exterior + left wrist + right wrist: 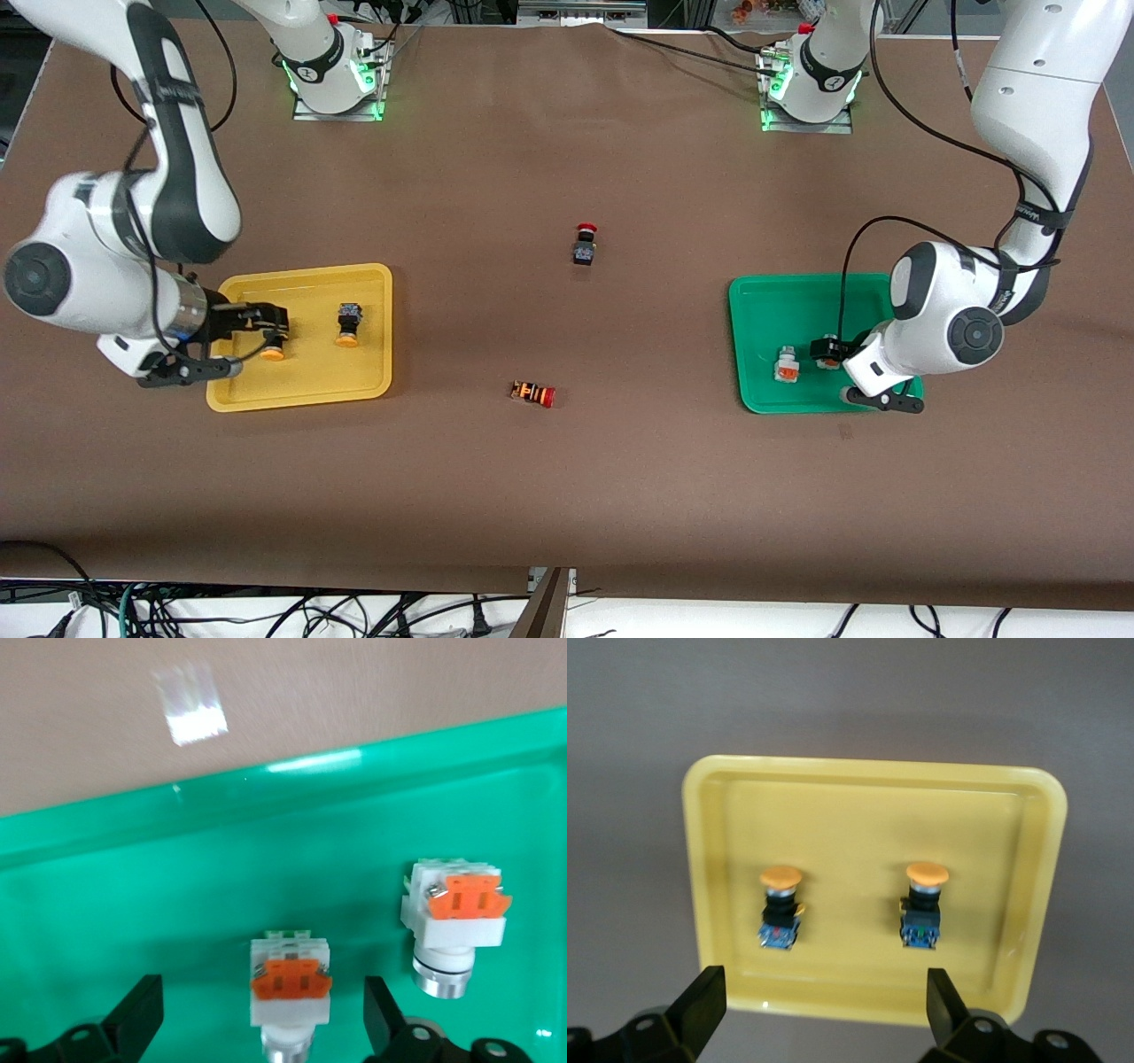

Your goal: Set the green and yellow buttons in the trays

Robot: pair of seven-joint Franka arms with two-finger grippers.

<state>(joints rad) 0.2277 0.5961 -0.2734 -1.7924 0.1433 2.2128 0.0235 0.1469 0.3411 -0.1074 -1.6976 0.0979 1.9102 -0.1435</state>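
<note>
Buttons are lying two in the yellow tray [306,283], two in the green tray [771,297]. Left gripper [261,1023] is straddling one white button [290,979], fingers wide, gripping nothing; right gripper [824,1014], equally wide and empty, is hovering over the yellow tray's edge. Both should be rising straight up.

1. Open table [567,496] lies between the yellow tray [239,394] and the green tray [753,390].
2. Two obstacles stand there: the black-bodied red-capped button [585,245], and the orange-striped button [533,392] nearer the front camera, well apart.
</note>
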